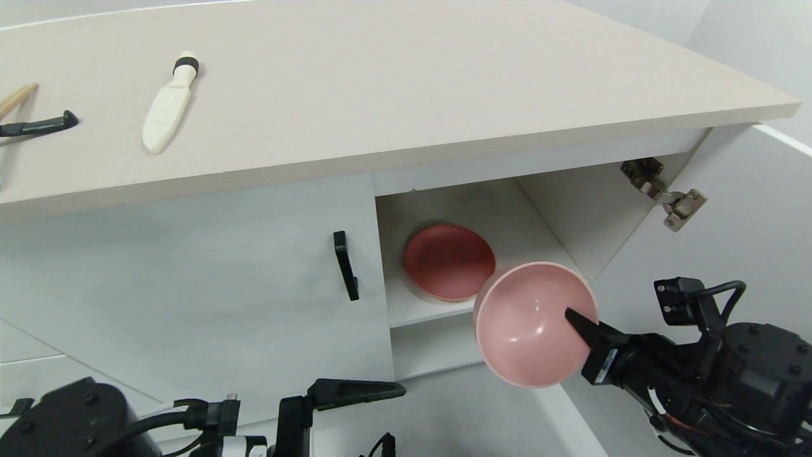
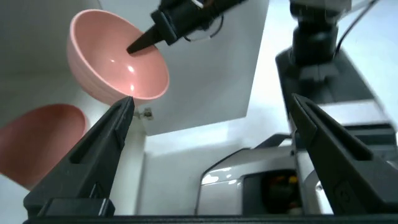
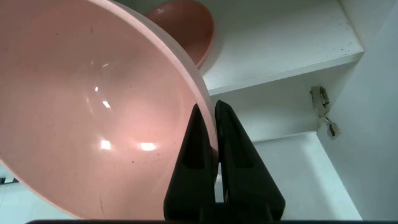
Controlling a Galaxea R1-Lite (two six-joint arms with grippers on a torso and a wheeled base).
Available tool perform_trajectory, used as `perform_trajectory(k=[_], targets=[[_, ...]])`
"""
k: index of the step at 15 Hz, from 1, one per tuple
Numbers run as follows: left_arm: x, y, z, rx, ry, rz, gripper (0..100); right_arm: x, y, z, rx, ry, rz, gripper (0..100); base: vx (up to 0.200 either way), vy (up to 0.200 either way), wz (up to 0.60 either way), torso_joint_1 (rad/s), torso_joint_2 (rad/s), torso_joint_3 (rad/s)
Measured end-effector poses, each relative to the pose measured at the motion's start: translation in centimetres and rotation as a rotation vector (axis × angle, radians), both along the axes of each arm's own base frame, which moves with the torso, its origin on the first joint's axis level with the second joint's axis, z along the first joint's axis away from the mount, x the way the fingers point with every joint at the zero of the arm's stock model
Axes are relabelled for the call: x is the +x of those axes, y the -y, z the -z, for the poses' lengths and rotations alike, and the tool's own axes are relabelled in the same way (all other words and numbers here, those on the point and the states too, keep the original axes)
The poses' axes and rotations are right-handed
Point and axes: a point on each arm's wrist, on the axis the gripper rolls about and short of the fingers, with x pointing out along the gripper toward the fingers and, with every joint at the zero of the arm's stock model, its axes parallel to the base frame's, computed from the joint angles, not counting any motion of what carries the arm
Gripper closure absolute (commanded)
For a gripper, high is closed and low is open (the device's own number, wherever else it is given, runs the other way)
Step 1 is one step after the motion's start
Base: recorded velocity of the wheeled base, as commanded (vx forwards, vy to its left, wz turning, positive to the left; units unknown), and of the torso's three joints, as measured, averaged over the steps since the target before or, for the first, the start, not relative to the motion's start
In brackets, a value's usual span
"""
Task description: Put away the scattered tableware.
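Note:
My right gripper (image 1: 580,320) is shut on the rim of a light pink bowl (image 1: 533,324), holding it in the air just in front of the open cabinet's shelf (image 1: 431,304). The rim runs between the two fingers (image 3: 208,155). A darker red plate (image 1: 449,260) lies on that shelf inside the cabinet. My left gripper (image 2: 208,115) is open and holds nothing, low in front of the shut left door; past it hangs the pink bowl (image 2: 118,56). On the countertop lie a white knife (image 1: 166,108), a black-handled utensil (image 1: 38,125) and wooden chopsticks (image 1: 16,98).
The cabinet's right door (image 1: 736,209) stands swung open, with a metal hinge (image 1: 672,197) near the top. The left door (image 1: 190,279) is shut, with a black handle (image 1: 346,265). The countertop (image 1: 412,82) overhangs the cabinet opening.

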Motion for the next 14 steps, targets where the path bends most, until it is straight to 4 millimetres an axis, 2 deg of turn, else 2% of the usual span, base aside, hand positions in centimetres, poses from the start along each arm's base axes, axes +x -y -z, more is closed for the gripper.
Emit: perform_trajectory(k=[5,7,10,14], targets=[[-0.7,-0.9,-0.5,-0.022,0.008,-0.021,0,0.1,-0.7,0.5,-0.012,-0.016,-0.023,100,0.0,0.0,0.0,0.0,0.0,0.0],[-0.7,-1.2,-0.8,-0.035,0.009,-0.029,0,1.1,-1.4,0.6,-0.003,-0.001,-0.023,100,0.0,0.0,0.0,0.0,0.0,0.0],[-0.8,-1.8,-1.6,-0.082,-0.022,-0.058,0,3.7,-3.0,0.1,0.039,0.059,-0.016,100,0.0,0.0,0.0,0.0,0.0,0.0],[-1.6,-3.0,-2.4,-0.101,-0.029,-0.07,0,5.6,-3.8,1.2,0.025,0.055,0.0,100,0.0,0.0,0.0,0.0,0.0,0.0]])
